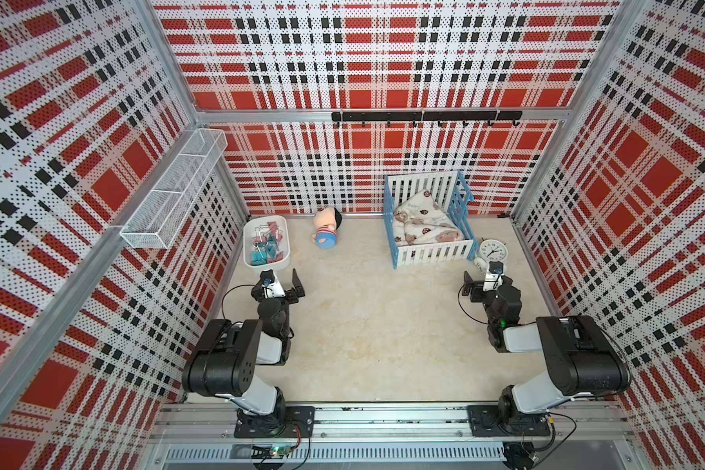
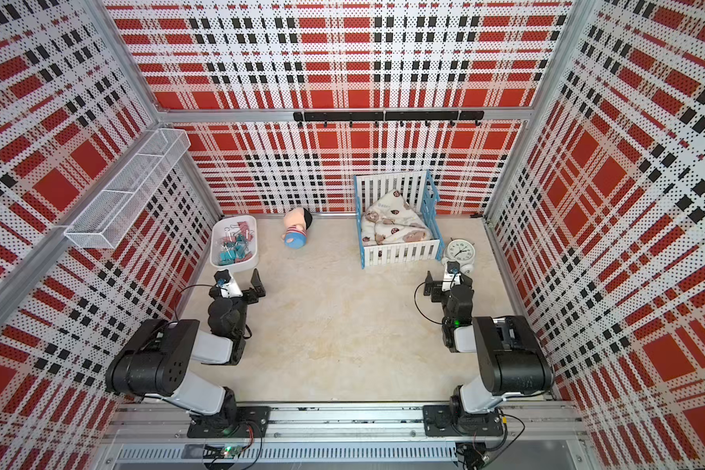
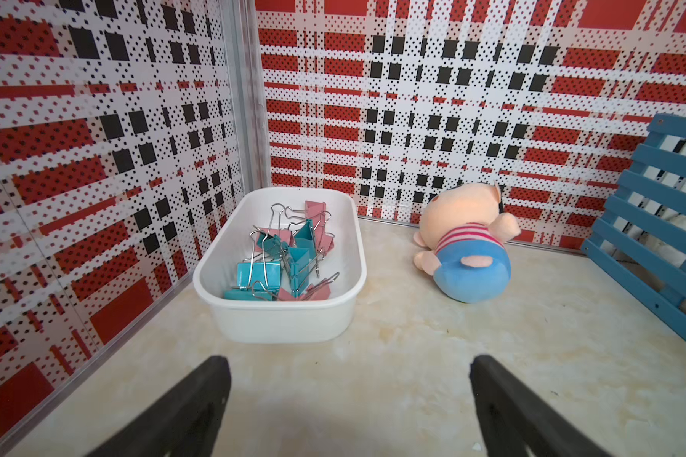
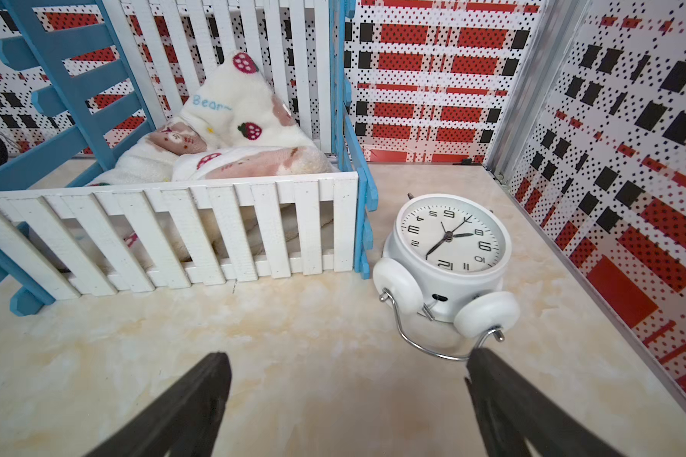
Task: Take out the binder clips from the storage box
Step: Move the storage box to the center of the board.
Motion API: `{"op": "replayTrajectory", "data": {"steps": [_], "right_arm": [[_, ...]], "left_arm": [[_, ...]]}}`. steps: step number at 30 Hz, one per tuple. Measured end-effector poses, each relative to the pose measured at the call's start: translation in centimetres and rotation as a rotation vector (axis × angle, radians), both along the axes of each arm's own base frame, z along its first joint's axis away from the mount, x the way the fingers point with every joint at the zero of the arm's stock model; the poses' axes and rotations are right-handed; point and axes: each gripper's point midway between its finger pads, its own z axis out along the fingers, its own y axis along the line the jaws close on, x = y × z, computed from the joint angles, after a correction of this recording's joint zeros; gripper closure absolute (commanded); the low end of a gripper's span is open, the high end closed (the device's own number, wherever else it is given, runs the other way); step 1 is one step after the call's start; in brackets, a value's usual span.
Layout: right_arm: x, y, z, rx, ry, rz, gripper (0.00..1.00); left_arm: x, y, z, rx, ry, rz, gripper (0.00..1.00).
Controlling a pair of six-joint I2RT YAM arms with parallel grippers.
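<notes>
The storage box (image 1: 270, 264) (image 2: 237, 265) is a white tub in the far left corner of the floor, against the left wall. The binder clips (image 1: 266, 244) (image 2: 233, 243) (image 3: 286, 253), pink and teal with silver wire handles, lie heaped inside it. In the left wrist view the storage box (image 3: 282, 322) stands just beyond the fingertips. My left gripper (image 1: 282, 280) (image 2: 240, 281) (image 3: 349, 368) hovers just short of the box's near end, open and empty. My right gripper (image 1: 487, 277) (image 2: 447, 280) (image 4: 348, 360) is far off on the right side, open and empty.
A plush toy (image 1: 327, 230) (image 3: 466, 245) lies right of the box. A white-and-blue crib (image 1: 428, 219) (image 4: 167, 229) holds a blanket. A white alarm clock (image 1: 492, 250) (image 4: 450, 245) lies close to my right fingertips. A wire-mesh basket (image 1: 176, 187) hangs on the left wall.
</notes>
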Motion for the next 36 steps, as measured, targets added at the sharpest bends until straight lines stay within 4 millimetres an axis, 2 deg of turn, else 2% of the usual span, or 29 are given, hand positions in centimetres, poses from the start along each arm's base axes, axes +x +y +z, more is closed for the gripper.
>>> {"op": "replayTrajectory", "data": {"steps": [30, 36], "right_arm": [[0.00, 0.00, 0.00, 0.000, 0.000, 0.000, 0.00], [0.00, 0.00, 0.00, 0.000, 0.000, 0.000, 0.00]], "left_arm": [[0.00, 0.03, -0.01, 0.000, 0.000, -0.001, 0.00], [0.00, 0.18, 0.24, -0.005, -0.006, -0.014, 0.08]]}}
